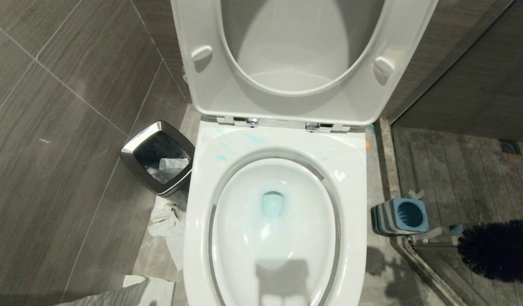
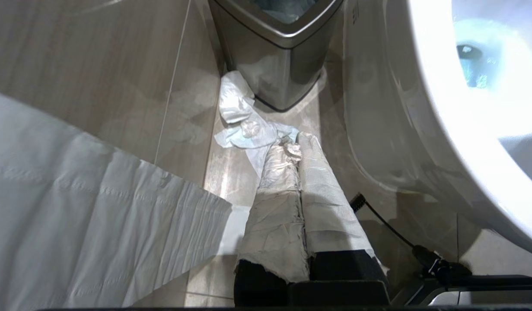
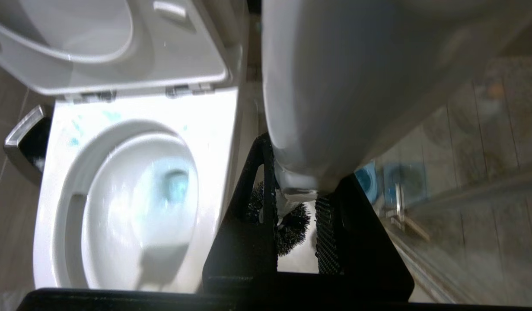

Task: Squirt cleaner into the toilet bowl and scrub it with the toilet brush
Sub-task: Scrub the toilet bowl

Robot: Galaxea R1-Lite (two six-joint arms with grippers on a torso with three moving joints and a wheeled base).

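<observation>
The right gripper clamps the toilet brush handle, its black bristle head hanging toward the floor.

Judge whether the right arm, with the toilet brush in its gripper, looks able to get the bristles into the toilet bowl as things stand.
Probably yes. The seat and lid stand raised, so the toilet bowl lies open, and the toilet brush, clamped in the right gripper, hangs just beside it with nothing between.

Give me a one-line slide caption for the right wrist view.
Right gripper clamps the toilet brush handle, bristles down, beside the open toilet bowl holding blue-tinted water.
</observation>
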